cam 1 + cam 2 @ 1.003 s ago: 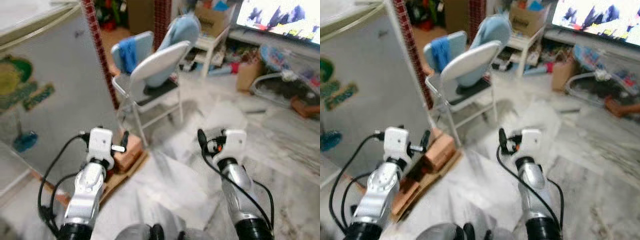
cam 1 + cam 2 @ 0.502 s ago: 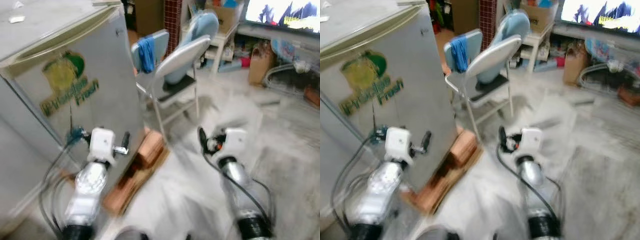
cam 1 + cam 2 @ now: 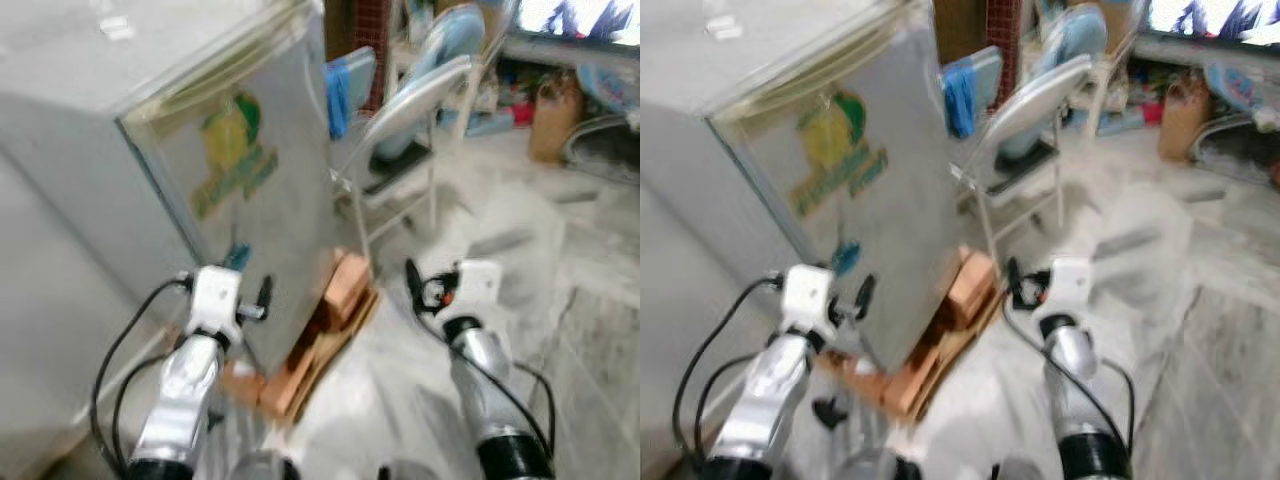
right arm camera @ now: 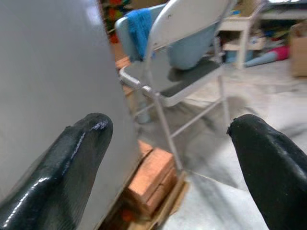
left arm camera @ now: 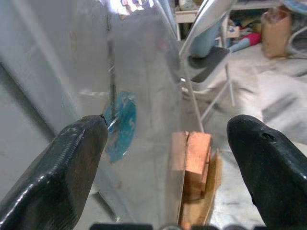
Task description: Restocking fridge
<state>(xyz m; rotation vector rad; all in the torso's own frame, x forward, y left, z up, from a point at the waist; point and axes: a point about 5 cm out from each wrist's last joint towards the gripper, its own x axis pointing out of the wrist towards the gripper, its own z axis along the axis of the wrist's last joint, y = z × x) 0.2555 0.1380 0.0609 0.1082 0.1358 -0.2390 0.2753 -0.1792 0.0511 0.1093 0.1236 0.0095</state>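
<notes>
Grey fridge [image 3: 150, 150] sits ahead-left, door closed, yellow-green sticker [image 3: 232, 150] on the door face and a small blue sticker [image 5: 120, 125] lower down. Fridge is raised on bricks [image 3: 345, 290] on a wooden board [image 3: 300, 370]. Left pincer [image 5: 163, 158] is up in front of the fridge's lower door face, fingers [image 5: 62, 177] wide apart, holding nothing, not touching the door. Right pincer [image 4: 177, 163] is off the fridge's right edge, fingers [image 4: 268, 167] also spread, empty, pointing at the folding chair [image 3: 410, 110]. Chair stands just beside the fridge on the right, with a blue cloth [image 3: 960, 100] draped on something behind it. Floor [image 3: 560, 260] is pale marble. Clutter at the back right: brown bag [image 3: 548, 120], white shelf unit [image 4: 249, 28]. Head views are motion-blurred.
</notes>
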